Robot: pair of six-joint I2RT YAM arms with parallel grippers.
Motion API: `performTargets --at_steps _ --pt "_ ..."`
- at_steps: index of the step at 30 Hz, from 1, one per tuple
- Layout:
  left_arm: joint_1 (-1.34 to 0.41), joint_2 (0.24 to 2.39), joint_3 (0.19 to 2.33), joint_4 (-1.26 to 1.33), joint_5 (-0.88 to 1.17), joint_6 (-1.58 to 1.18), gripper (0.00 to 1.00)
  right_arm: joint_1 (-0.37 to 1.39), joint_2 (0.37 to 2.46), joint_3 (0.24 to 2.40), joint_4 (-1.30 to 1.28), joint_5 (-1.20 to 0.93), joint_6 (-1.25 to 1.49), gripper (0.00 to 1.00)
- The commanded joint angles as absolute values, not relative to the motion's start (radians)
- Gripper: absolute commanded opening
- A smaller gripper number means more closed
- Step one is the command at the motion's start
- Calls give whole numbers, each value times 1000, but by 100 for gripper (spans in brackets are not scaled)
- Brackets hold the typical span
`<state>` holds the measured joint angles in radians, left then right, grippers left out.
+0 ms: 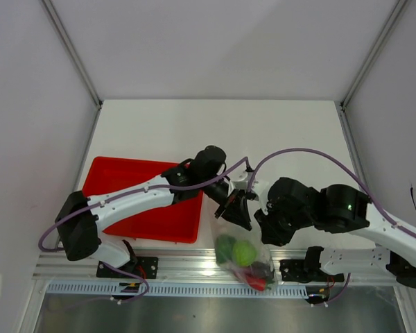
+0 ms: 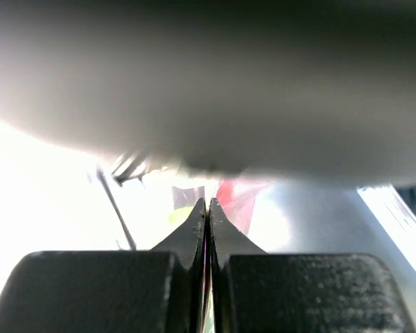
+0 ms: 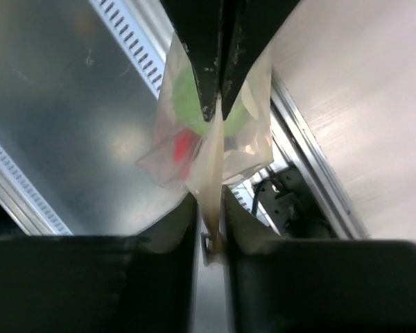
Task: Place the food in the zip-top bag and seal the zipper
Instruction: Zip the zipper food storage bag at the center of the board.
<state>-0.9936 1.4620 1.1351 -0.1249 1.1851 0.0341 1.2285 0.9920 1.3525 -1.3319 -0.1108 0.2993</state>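
Overhead looks down; wrist cameras hug the bag (image 3: pixel 246 149).

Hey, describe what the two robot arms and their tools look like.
The left arm and right arm have white links, bulky black joints and a lilac cable each. A small green light glows on the right arm. The left tool and right tool have black fingers tapering to thin tips.
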Motion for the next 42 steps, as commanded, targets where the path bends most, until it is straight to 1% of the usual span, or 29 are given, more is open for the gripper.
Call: performTargets --at_steps 1,3,4,5,6,7,9,14,17,20,24,26,27,29,30,31,35,36,38,39,41,42 --pt "-974 1411 1109 -161 1005 -23 1 1223 988 1410 -1272 46 330 35" --pt "-960 1350 1094 -166 936 -43 1 1212 976 1399 -1256 96 353 47" --pt "-953 1327 1094 -173 893 -57 0 1207 965 1390 -1226 115 376 59" --pt "-951 1307 1088 -195 803 -63 1 1201 933 1379 -1206 120 382 65" --pt "-950 1271 1088 -204 757 -69 1 1189 914 1349 -1183 123 388 70" --pt "-950 1256 1089 -222 682 -89 1 1180 878 1333 -1133 130 403 88" --pt "-950 1221 1086 -233 623 -124 1 1149 848 1292 -1065 123 413 91" --pt "-951 1141 1008 -169 549 -181 1 1083 796 1215 -939 124 449 91" --pt "-951 1105 950 -88 560 -205 1 1043 759 1140 -813 81 451 87" --pt "-951 1108 937 -74 578 -218 1 1003 730 1075 -678 38 427 80" --pt "-951 1104 920 -58 572 -227 0 916 733 1023 -612 -90 370 77" --pt "-951 1104 923 -58 560 -229 0 869 733 993 -601 -101 356 72" --pt "-951 1103 926 -60 560 -226 1 852 730 980 -586 -119 351 64" --pt "-951 1103 930 -60 551 -225 1 809 712 936 -560 -191 342 57" --pt "-951 1101 933 -61 551 -224 1 798 706 921 -534 -266 342 54" --pt "-951 1103 936 -61 549 -222 0 793 687 910 -526 -296 345 54" --pt "-950 1111 951 -78 549 -212 1 792 623 873 -511 -363 342 48" --pt "-950 1112 950 -78 552 -209 1 790 612 870 -508 -376 339 42" --pt "-948 1118 957 -81 571 -206 1 790 591 871 -511 -374 328 35" --pt "-948 1121 959 -83 577 -198 1 788 585 879 -514 -379 322 25" --pt "-948 1127 960 -87 586 -192 0 787 586 888 -514 -380 307 15" --pt "-948 1127 962 -94 586 -187 1 785 600 897 -523 -379 301 3"
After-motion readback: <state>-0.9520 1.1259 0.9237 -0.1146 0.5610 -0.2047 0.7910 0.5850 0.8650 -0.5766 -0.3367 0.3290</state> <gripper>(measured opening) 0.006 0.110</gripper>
